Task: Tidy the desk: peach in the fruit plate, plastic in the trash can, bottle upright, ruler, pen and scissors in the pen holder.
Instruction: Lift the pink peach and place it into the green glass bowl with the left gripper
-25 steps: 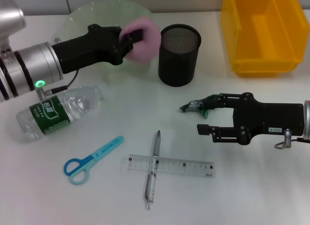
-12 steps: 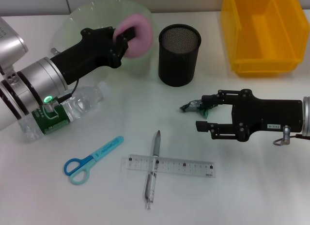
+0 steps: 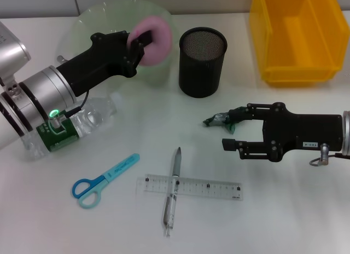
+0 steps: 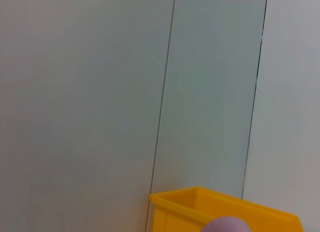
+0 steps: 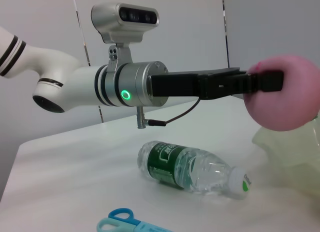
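From my head view, my left gripper (image 3: 143, 44) is clenched on the pink peach (image 3: 155, 39), holding it above the pale green fruit plate (image 3: 98, 21), toward the plate's edge nearest the black mesh pen holder (image 3: 202, 61). The peach has still to move in over the plate's middle, then go down onto the plate. My right gripper (image 3: 225, 132) lies low over the bench (image 3: 295, 210), jaws spread, with the crumpled plastic wrapper (image 3: 217, 120) at the tip of the far jaw; the yellow trash bin (image 3: 295, 38) stands beyond it. The water bottle (image 3: 68, 127) lies on its side under my left arm, and the blue scissors (image 3: 104, 180), ruler (image 3: 188, 187) and pen (image 3: 172, 191) lie on the bench in front, the pen across the ruler.

My left wrist view shows only the bin's rim (image 4: 220, 209) and the top of the peach (image 4: 227, 224).

My right wrist view shows the left jaws closed on the peach (image 5: 282, 99) over the plate (image 5: 290, 152), and the bottle's (image 5: 192, 167) long axis flat on the bench.
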Robot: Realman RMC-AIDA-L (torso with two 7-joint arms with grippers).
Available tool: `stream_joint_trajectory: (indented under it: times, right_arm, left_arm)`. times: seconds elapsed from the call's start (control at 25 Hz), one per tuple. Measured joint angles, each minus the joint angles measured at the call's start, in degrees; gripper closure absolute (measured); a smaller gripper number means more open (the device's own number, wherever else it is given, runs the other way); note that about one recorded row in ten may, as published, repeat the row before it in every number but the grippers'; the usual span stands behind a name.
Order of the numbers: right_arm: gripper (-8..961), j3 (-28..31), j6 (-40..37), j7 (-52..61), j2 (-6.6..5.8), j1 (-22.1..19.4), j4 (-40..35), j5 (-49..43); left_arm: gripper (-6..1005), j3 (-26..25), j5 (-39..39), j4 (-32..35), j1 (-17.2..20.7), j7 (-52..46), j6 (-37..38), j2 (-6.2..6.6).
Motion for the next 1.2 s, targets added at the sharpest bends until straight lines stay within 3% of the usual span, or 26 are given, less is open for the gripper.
stream_joint_trajectory:
  times: [0.4,0.64,0.92,1.2]
  right_arm:
    - [253,0.01,0.05,-0.02,-0.11,-0.02,0.0,-0.06]
    - [254,0.01,0.48,-0.02,0.05,0.25,0.0,-0.07]
    - [254,0.01,0.52,-0.01,0.08,0.59,-0.07,-0.07]
    - [253,0.01,0.53,0.02,0.09,0.62,-0.09,-0.07]
  left_arm:
    - [952,-0.06,-2.31,-1.59,-0.97,1.89,-1.59,-0.12]
    - [952,-0.09,-17.48,-6.67,-3.91,9.71,-9.55,-0.12]
    - [952,-0.09,-23.76,-7.26,-6.41,13.22,-18.87,-0.12]
    - [952,-0.14,-24.94,-7.44,-6.74,14.09,-19.95,-0.12]
